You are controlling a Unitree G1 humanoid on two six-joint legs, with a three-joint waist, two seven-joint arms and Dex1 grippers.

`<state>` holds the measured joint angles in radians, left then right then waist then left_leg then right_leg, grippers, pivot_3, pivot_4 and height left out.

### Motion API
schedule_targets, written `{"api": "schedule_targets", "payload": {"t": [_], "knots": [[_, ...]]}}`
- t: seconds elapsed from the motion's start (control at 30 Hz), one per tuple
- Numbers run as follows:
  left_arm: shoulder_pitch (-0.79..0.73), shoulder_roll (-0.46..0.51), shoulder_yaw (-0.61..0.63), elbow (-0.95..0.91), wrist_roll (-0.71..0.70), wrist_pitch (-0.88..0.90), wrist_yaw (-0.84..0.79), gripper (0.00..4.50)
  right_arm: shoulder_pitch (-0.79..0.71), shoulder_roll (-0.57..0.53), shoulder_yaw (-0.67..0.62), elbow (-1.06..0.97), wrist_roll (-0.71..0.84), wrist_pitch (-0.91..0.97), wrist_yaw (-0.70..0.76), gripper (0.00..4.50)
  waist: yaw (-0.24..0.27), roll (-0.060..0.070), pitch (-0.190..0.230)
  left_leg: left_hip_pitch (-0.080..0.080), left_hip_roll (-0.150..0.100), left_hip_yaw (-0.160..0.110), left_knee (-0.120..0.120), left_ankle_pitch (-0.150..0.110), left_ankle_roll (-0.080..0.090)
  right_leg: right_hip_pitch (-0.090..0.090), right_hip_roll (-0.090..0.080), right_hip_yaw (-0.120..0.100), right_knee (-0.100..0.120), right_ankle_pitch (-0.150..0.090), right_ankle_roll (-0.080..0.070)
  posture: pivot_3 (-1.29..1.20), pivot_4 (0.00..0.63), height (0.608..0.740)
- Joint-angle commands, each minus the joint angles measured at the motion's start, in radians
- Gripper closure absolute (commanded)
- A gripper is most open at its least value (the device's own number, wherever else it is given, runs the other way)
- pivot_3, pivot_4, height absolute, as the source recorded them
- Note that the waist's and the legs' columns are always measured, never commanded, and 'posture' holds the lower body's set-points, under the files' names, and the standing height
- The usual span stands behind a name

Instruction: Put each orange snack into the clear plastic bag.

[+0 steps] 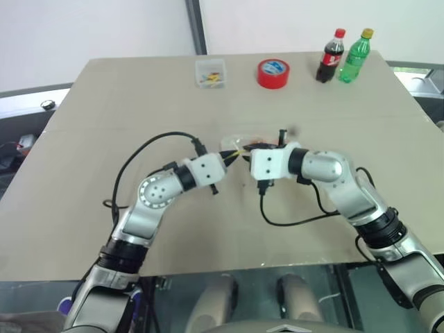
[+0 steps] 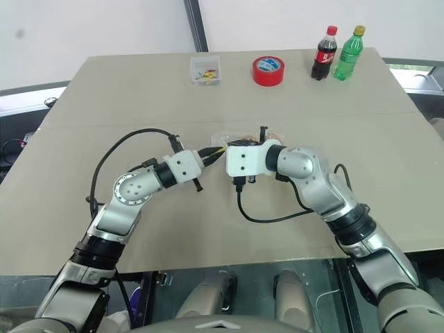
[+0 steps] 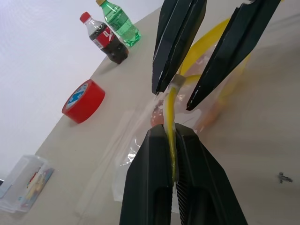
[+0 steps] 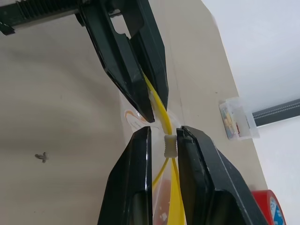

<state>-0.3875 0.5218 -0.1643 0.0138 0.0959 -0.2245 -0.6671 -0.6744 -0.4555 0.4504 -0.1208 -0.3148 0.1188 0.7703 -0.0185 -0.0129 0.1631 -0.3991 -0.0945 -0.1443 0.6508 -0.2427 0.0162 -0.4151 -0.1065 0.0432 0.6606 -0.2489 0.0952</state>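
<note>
Left wrist view gives us our best look at the clear plastic bag (image 3: 154,140): it lies crumpled on the surface (image 3: 262,140) near the middle, its yellow seal strip (image 3: 169,117) lifted up between our two hands. Our left hand (image 3: 171,140) is clamped tight on that strip, fingers pressed together with the yellow edge running between them. Our right hand (image 4: 164,140) meets it from the opposite side; its fingers stand a little apart, either side of a small white slider (image 4: 170,146) on the strip, close against it, though we cannot tell for certain whether they press it.

An orange-pink blur behind the plastic (image 3: 157,112) may be an orange snack inside the bag, but the crinkled film and our own fingers hide its shape, and we cannot count how many are there. From the head views, both hands cover most of the bag (image 2: 229,135).

Farther off, along the far edge, stand a small clear box (image 2: 205,71), a red tape roll (image 2: 268,71), a cola bottle (image 2: 322,54) and a green bottle (image 2: 348,53).
</note>
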Motion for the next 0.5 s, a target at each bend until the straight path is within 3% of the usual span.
{"api": "schedule_targets", "payload": {"t": [0.03,0.33,0.4,0.5], "knots": [[-0.001,0.006,0.024,-0.046,-0.009,-0.013,0.013,4.5,-0.018,0.003,-0.033,-0.014,-0.006,-0.011,-0.016,3.61,0.0,0.0,0.0,0.0,0.0,0.0,0.0,0.0,0.0,0.0,0.0,0.0,0.0,0.0,0.0,0.0,0.15,0.74],[-0.002,0.007,0.026,-0.04,-0.013,-0.009,0.01,4.5,-0.013,0.005,-0.041,-0.033,-0.003,0.0,-0.021,3.61,0.0,0.0,0.0,0.0,0.0,0.0,0.0,0.0,0.0,0.0,0.0,0.0,0.0,0.0,0.0,0.0,0.15,0.74],[-0.003,0.006,0.026,-0.036,-0.013,-0.01,0.011,4.5,-0.012,0.005,-0.041,-0.036,-0.003,0.002,-0.02,4.45,0.0,0.0,0.0,0.0,0.0,0.0,0.0,0.0,0.0,0.0,0.0,0.0,0.0,0.0,0.0,0.0,0.15,0.74],[-0.002,0.003,0.025,-0.033,-0.015,-0.006,0.012,4.5,-0.009,0.005,-0.039,-0.045,-0.008,0.005,-0.021,4.45,0.0,0.0,0.0,0.0,0.0,0.0,0.0,0.0,0.0,0.0,0.0,0.0,0.0,0.0,0.0,0.0,0.15,0.74]]}}
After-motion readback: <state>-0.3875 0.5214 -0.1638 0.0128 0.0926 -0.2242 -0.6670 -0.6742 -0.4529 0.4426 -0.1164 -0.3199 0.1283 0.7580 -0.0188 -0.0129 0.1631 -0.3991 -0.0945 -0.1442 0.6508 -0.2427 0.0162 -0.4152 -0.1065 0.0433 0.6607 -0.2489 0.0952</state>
